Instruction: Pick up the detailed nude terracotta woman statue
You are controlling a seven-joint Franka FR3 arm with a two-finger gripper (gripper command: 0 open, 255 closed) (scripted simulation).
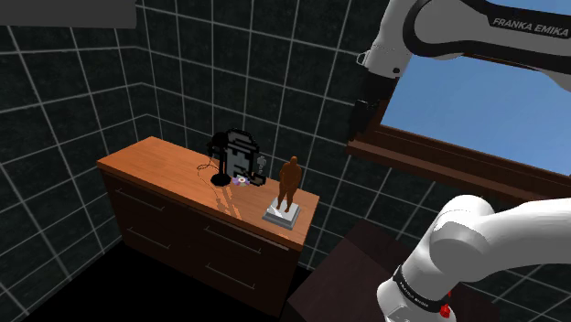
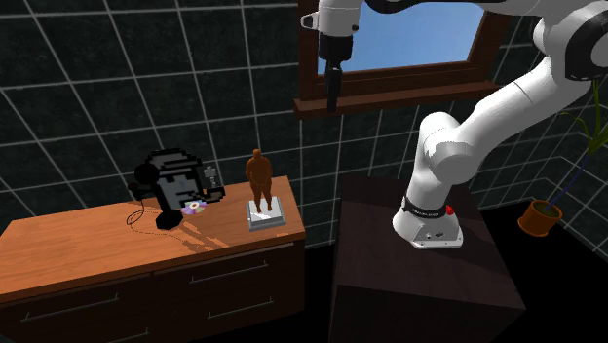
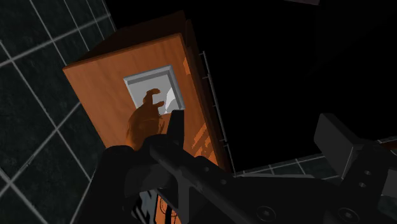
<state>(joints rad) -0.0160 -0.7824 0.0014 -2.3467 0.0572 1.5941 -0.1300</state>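
statue (image 1: 289,183) | reddish-brown standing female figure | stood upright on its grey square base (image 1: 284,217) | sat near one end of wooden cabinet (image 1: 156,166) top

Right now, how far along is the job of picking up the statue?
Done: nothing yet. The brown statue stands upright on its grey base on the wooden cabinet. In hand: the tool hangs open high above the cabinet, touching nothing. Left: come down, close on the statue and lift it.

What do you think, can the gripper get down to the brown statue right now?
Probably yes. The gripper hangs open, well above the statue, with only air between them; the black blocky figure beside it stands apart.
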